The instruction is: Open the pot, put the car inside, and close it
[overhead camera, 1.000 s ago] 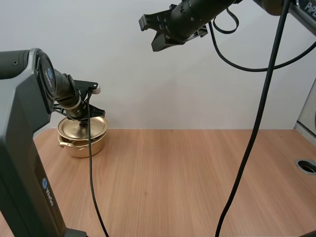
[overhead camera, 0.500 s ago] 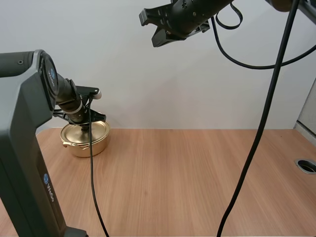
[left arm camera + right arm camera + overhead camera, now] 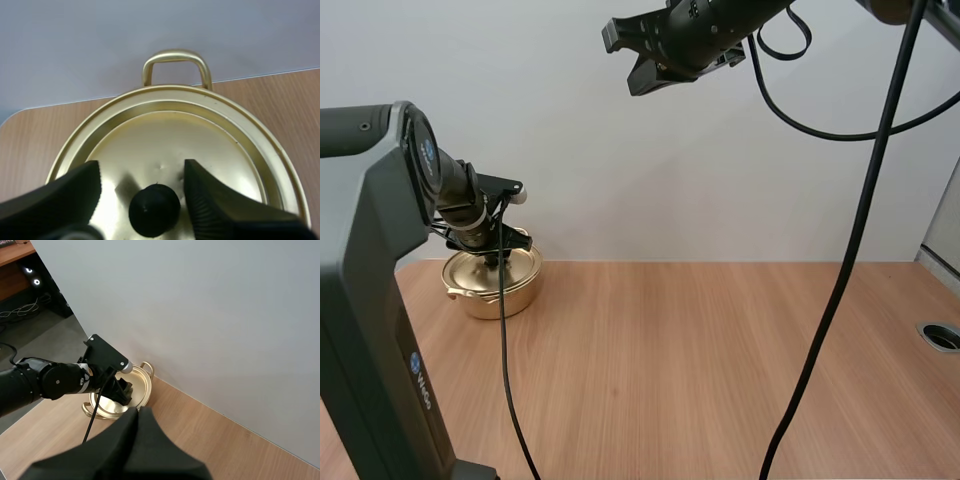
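A golden pot (image 3: 496, 285) stands at the table's far left with its lid (image 3: 200, 135) seated on it. My left gripper (image 3: 142, 170) hovers right over the lid, open. Its two fingers (image 3: 210, 200) stand on either side of the black knob (image 3: 154, 209) without touching it. One loop handle (image 3: 175, 62) of the pot points toward the wall. In the high view the left gripper (image 3: 498, 252) sits on top of the pot. My right gripper (image 3: 625, 60) hangs high above the table, shut on nothing, looking down on the pot (image 3: 140, 382) from afar.
The wooden table (image 3: 700, 360) stretches bare from the pot to the right. A round metal grommet (image 3: 942, 336) is set in the table near its right edge. A white wall stands close behind the pot.
My left gripper has spread its fingers off the lid's knob, and the lid now rests flat on the pot. The right arm rose slightly and then held still.
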`<state>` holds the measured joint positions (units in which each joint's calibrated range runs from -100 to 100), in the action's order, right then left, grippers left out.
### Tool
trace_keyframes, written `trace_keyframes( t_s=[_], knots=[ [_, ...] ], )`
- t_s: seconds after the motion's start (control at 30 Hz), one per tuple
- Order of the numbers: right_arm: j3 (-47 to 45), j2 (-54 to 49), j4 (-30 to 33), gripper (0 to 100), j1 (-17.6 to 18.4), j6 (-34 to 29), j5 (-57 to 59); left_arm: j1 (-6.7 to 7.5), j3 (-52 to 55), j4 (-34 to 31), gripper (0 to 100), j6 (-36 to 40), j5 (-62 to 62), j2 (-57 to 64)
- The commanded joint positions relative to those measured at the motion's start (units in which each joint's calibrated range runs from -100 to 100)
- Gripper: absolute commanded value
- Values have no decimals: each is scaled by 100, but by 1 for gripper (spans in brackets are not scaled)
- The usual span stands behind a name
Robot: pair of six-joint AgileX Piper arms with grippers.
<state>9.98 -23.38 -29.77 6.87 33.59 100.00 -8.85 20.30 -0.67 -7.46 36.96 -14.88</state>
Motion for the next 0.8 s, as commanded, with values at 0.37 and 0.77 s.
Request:
trace_keyframes(
  t_s=[0.37,0.77],
  knots=[
    [-2,7,49,0,-3,-5,0,1,-288,-351,100,125,-179,556],
    [-34,7,979,0,-9,-198,0,1,-676,-273,0,515,-138,1403]
  ],
)
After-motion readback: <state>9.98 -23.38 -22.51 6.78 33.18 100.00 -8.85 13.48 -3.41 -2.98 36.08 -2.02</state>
